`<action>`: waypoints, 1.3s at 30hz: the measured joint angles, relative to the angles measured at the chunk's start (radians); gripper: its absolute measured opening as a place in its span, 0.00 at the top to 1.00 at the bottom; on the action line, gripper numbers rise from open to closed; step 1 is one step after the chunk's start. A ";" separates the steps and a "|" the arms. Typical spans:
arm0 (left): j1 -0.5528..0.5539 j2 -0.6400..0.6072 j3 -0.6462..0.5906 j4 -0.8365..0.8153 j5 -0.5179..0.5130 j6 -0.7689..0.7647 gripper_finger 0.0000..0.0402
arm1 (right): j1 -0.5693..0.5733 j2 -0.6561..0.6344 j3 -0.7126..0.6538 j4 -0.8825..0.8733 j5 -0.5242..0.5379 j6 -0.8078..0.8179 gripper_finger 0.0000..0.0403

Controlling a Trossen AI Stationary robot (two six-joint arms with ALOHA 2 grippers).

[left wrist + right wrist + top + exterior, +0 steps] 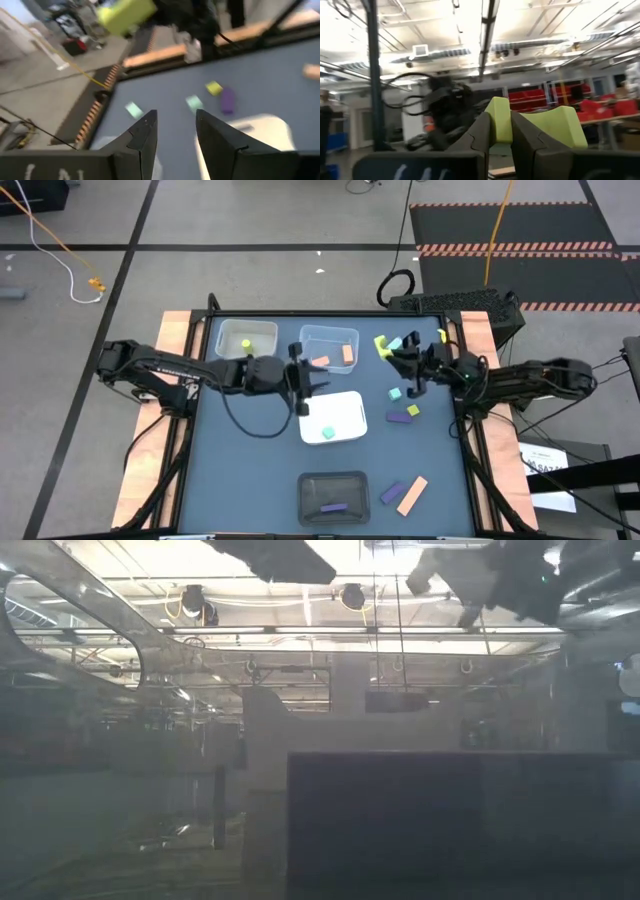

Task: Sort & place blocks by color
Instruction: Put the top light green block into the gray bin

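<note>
My right gripper (388,350) hangs above the table's far right part, shut on a yellow-green block (500,120), which also shows in the left wrist view as the yellow-green block (125,15). My left gripper (312,383) is open and empty, between the clear tray (328,332) and the white tray (345,410). Loose on the table lie mint blocks (395,393), a yellow-green cube (412,410), a purple block (399,417), a purple bar (391,493) and a peach bar (412,495). Peach blocks (347,353) lie in the clear tray and a mint one (328,432) in the white tray. My right gripper pinches the yellow-green block between its two fingers (480,132). One part of it (499,117) sits in the gap and the rest (555,125) sticks out past one finger. The fingers lie about level, pointing toward the table's left. The block is lifted clear of the table.
A pale tray (262,330) at the far left holds a yellow-green block (245,343). A dark tray (310,485) at the near edge holds a purple bar (333,506); it fills the low view's foreground as the dark tray (460,820). Another yellow-green block (440,335) lies by the far right edge.
</note>
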 joint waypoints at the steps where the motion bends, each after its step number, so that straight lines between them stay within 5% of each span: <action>1: 0.007 0.000 0.000 0.018 0.000 0.017 0.66 | 0.014 0.003 0.012 -0.011 0.002 0.003 0.92; 7: 0.030 0.000 0.000 0.079 -0.036 0.196 0.61 | 0.078 0.052 0.116 -0.096 0.006 0.020 0.91; 13: 0.031 0.000 0.000 0.180 -0.124 0.337 0.46 | 0.092 0.144 0.214 -0.117 0.033 0.058 0.92; 24: 0.035 0.001 0.000 0.230 -0.131 0.545 0.21 | 0.092 0.318 0.364 -0.117 0.139 0.221 0.91; 31: 0.052 0.014 0.000 0.320 -0.153 0.496 0.22 | 0.120 0.425 0.460 -0.106 0.138 0.229 0.91; 39: 0.058 0.016 0.000 0.287 -0.152 0.441 0.35 | 0.125 0.444 0.486 -0.068 0.136 0.221 0.91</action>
